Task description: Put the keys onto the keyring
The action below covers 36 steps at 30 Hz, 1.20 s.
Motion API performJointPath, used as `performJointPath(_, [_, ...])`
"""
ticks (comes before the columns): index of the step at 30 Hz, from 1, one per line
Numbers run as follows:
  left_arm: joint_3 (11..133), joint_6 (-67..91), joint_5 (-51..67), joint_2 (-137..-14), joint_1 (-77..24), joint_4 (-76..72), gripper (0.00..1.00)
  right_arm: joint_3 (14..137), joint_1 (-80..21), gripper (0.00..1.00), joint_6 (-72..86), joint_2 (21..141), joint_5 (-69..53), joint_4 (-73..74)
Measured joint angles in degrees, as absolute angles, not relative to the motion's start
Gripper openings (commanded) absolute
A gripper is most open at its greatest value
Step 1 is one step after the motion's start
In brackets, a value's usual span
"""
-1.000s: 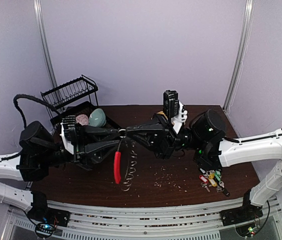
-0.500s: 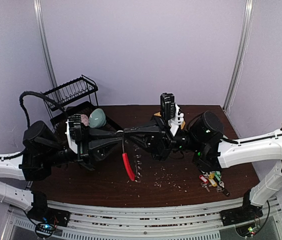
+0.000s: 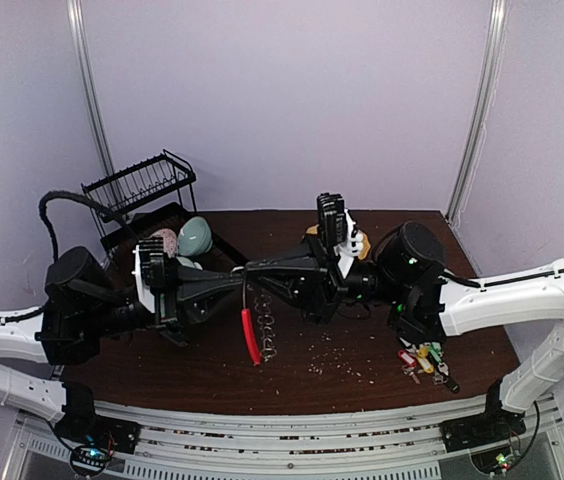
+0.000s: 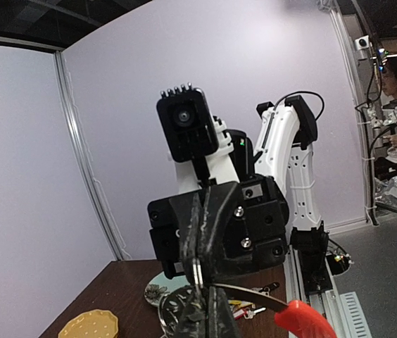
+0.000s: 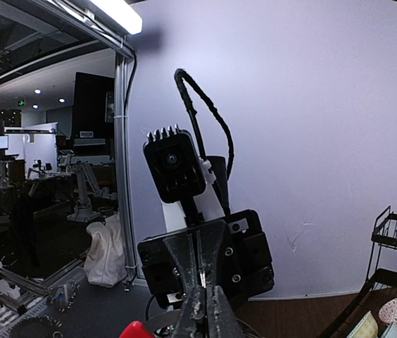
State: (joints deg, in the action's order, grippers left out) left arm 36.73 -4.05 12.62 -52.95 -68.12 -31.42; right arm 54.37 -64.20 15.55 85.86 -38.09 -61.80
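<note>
Pale lilac walls (image 3: 282,100) were seen behind a dark brown table (image 3: 362,385), with a black dish rack (image 3: 140,185) and a grey-green bowl (image 3: 195,236) parked at the upper left. Dead centre of the top view, the left gripper (image 3: 234,274) and right gripper (image 3: 255,268) were brought tip to tip. Both sets of jaws were pinched fully closed on the top of the keyring (image 3: 251,335), which was hung below them with the red arc on the left and the silver loops beside it. The keys (image 3: 422,358) were heaped at the lower right, tucked against the right arm and partly hidden by it. Small pale crumbs (image 3: 332,352) were scattered mid-table. Each wrist view was partly blocked by the other arm's gripper and camera block. A yellow dotted plate (image 4: 89,325) was glimpsed, at the lower left of the left wrist view.
</note>
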Motion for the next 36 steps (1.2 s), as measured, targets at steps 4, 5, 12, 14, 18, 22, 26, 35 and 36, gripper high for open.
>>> performJointPath(4, [35.88,-6.04,9.23,-50.59,-68.29,-28.86,0.00,54.50,-64.12,0.29,11.70,85.19,-38.39,-55.64])
performJointPath(5, [35.97,-6.50,8.40,-50.06,-68.29,-28.73,0.00,54.50,-64.07,0.32,11.29,85.12,-38.50,-54.28])
performJointPath(12, [40.14,-13.02,-0.93,-49.30,-69.45,-18.83,0.00,54.81,-63.88,0.37,4.69,81.67,-37.60,-41.87])
performJointPath(14, [41.41,-17.28,-6.28,-49.30,-71.79,-14.72,0.00,55.77,-63.88,0.37,1.65,79.48,-36.62,-36.86])
performJointPath(18, [44.71,-27.03,-16.82,-50.96,-79.26,-7.90,0.00,59.88,-63.88,0.35,-3.60,76.73,-35.29,-28.38])
performJointPath(22, [46.94,-33.98,-21.80,-53.82,-83.94,-4.19,0.00,62.89,-63.88,0.33,-8.45,75.90,-33.76,-22.52])
performJointPath(26, [47.62,-36.91,-24.23,-56.03,-84.33,-2.52,0.00,63.46,-63.88,0.34,-13.69,75.77,-32.34,-17.39])
performJointPath(35, [46.15,-41.91,-25.30,-55.64,-84.40,-7.70,0.00,55.51,-64.27,0.30,-24.75,68.93,-31.70,-17.17])
performJointPath(36, [46.06,-42.24,-25.30,-55.57,-84.38,-8.03,0.00,55.22,-64.29,0.30,-25.28,68.71,-31.73,-17.69])
